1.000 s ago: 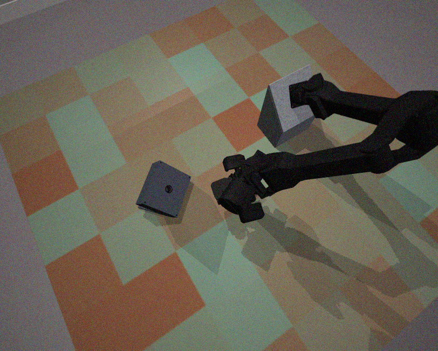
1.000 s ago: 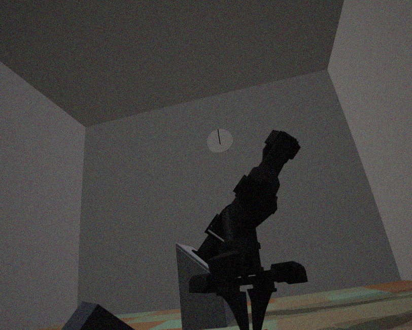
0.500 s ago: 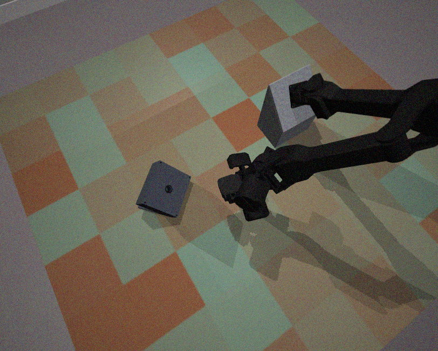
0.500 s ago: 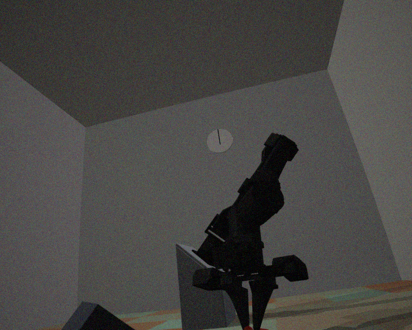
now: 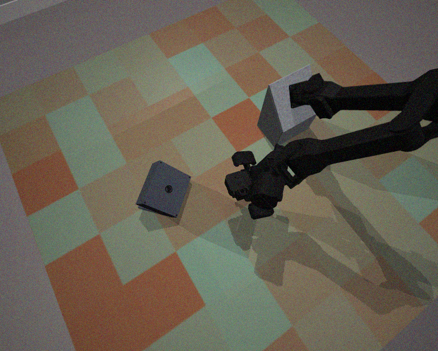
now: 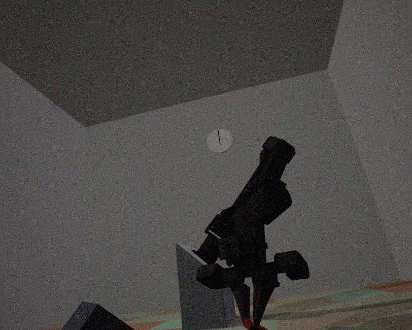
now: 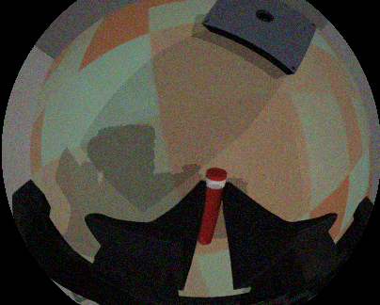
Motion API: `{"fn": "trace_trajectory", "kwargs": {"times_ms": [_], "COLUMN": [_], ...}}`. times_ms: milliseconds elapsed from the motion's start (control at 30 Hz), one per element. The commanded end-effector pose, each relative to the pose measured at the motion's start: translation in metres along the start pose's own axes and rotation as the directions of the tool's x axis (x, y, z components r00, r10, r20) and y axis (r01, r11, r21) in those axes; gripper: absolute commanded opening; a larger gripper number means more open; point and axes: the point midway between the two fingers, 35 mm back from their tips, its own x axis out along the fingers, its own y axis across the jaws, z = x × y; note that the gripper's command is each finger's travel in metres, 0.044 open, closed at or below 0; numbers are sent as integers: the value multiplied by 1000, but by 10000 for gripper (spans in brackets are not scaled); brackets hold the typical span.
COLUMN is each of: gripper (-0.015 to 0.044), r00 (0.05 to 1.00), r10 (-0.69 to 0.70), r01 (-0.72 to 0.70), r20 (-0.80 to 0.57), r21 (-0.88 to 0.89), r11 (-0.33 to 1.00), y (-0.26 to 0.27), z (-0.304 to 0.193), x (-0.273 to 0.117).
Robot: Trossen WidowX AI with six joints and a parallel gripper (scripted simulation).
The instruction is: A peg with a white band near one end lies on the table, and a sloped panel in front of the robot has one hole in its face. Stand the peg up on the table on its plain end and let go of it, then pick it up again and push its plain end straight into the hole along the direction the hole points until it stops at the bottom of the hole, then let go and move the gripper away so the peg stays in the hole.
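My gripper (image 6: 252,324) (image 7: 213,186) is shut on the red peg (image 6: 247,323) (image 7: 213,207). In the wrist view the peg's white-banded end sits at the fingertips and faces away from the palm side, and its plain end shows lower down between the fingers. The peg is hidden under the gripper in the top view. Whether it touches the table cannot be told. The dark blue-grey sloped panel (image 5: 157,184) (image 6: 77,316) (image 7: 287,40) stands beyond the gripper, apart from it. Its one round hole (image 5: 168,189) (image 7: 264,16) is empty.
A grey wedge block (image 5: 269,120) (image 6: 199,299) with a pale sloped face stands beside the arm, which partly covers it in the top view. The patchwork table mat (image 5: 83,303) lies under everything. A round wall clock (image 6: 214,140) hangs at the back.
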Motion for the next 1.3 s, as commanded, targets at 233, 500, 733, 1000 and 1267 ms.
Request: {"fn": "trace_trajectory", "kwargs": {"times_ms": [233, 500, 733, 1000, 1267], "gripper": [50, 50, 50, 50, 50], "r00": [995, 986, 974, 955, 933], "r10": [-2, -2, -2, -3, -4], "r01": [1, 1, 1, 1, 1], "r20": [101, 169, 229, 295, 360], "r21": [5, 6, 6, 7, 7], "r11": [1000, 1000, 1000, 1000, 1000], "y": [-1, -1, -1, -1, -2], "z": [-4, -8, -11, -14, -18], "x": [-7, -11, -15, -19, -22]}}
